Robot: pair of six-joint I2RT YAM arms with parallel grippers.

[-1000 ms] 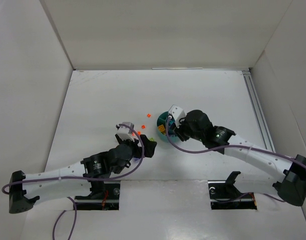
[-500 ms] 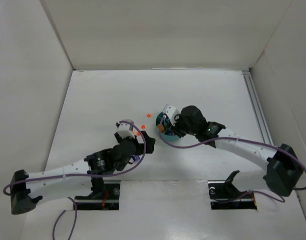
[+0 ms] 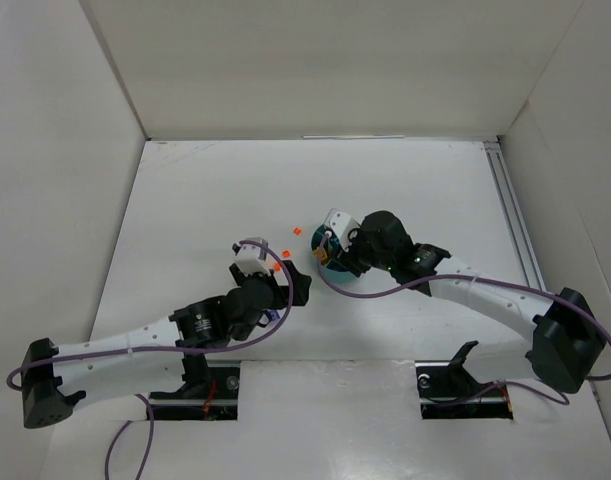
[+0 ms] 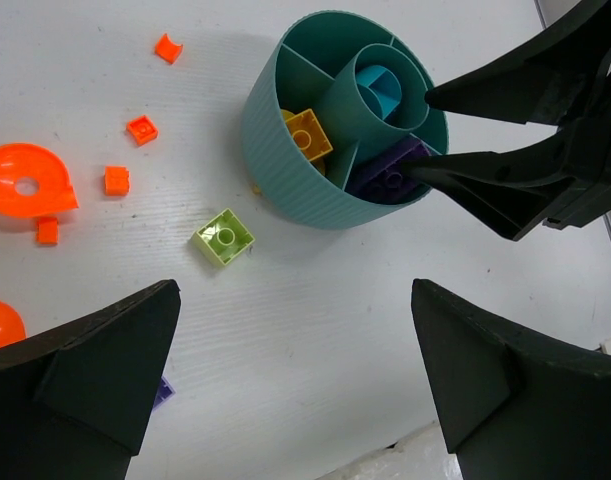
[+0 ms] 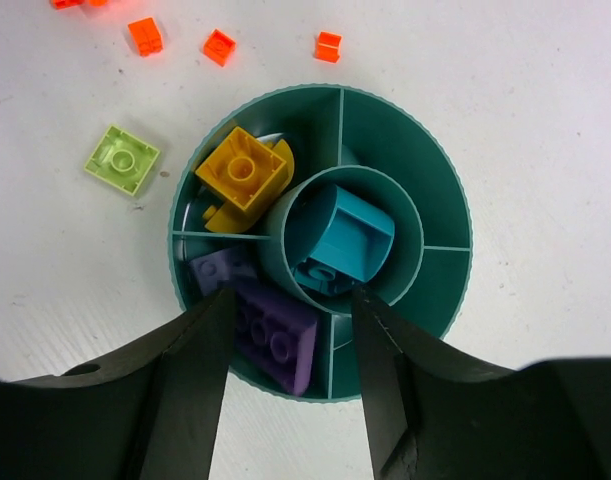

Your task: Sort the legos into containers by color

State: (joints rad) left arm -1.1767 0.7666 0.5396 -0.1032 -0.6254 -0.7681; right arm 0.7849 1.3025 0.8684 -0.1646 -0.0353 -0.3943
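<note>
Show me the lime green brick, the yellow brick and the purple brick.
lime green brick (image 5: pixel 122 158), right wrist view, middle of its top.
yellow brick (image 5: pixel 243 172), right wrist view, its top stud.
purple brick (image 5: pixel 277 338), right wrist view, its studded top.

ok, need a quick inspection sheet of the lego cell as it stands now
Surface: white table, loose pieces lying left of the dish.
Job's things: teal dish holds a yellow brick in one wedge, purple bricks in the next, and a teal brick in the centre cup. A lime brick and orange pieces lie outside it.
Clutter: nothing seen.
Grippers: left pincer open and empty above the table; right pincer open over the purple wedge.
Cables: purple cables run along both arms.
Surroundings: white walls; rail at the table's right edge.
</note>
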